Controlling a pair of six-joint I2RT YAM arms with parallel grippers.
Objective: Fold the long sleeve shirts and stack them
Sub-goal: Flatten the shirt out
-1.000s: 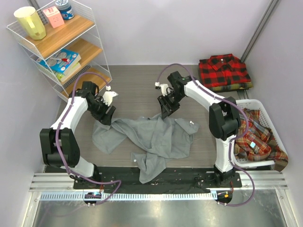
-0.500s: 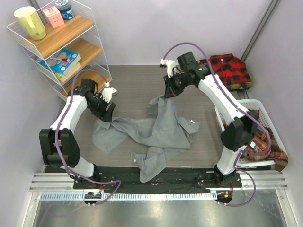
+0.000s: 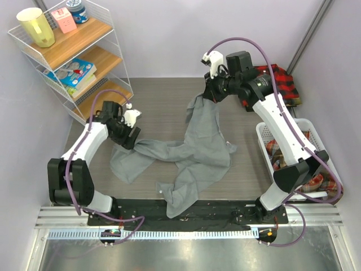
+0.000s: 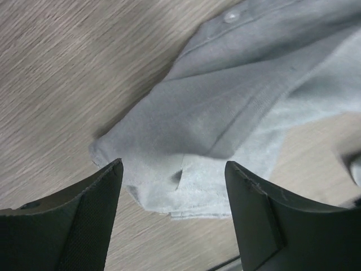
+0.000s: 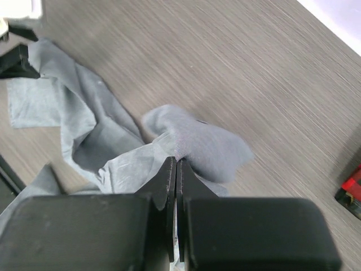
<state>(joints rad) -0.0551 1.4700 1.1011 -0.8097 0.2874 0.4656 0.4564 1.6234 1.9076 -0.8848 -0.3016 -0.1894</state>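
Right claw (image 5: 176, 165): we find it fully shut, the two fingers pressed together with no gap, gripping a fold of the grey shirt (image 3: 197, 148). From this grip the cloth hangs down in a raised band. The rest of the shirt lies crumpled on the table (image 3: 163, 97) below the claw and back toward the arm bases.

The red checked shirt (image 3: 287, 87) lies just behind this claw at the far right corner, partly hidden by the arm. Below the same arm, nearer its base, a white basket (image 3: 304, 121) holds the plaid shirts (image 3: 274, 153).

Left claw (image 4: 172, 166): we find it open, fingers set wide apart, with nothing in its hold. It hangs low over the left end of the grey shirt. A hemmed edge of the cloth lies flat on the table between its fingers and just ahead of them. We cannot tell whether the fingertips touch the cloth.

A wire shelf (image 3: 84, 56) stands beyond this claw, against the left wall.
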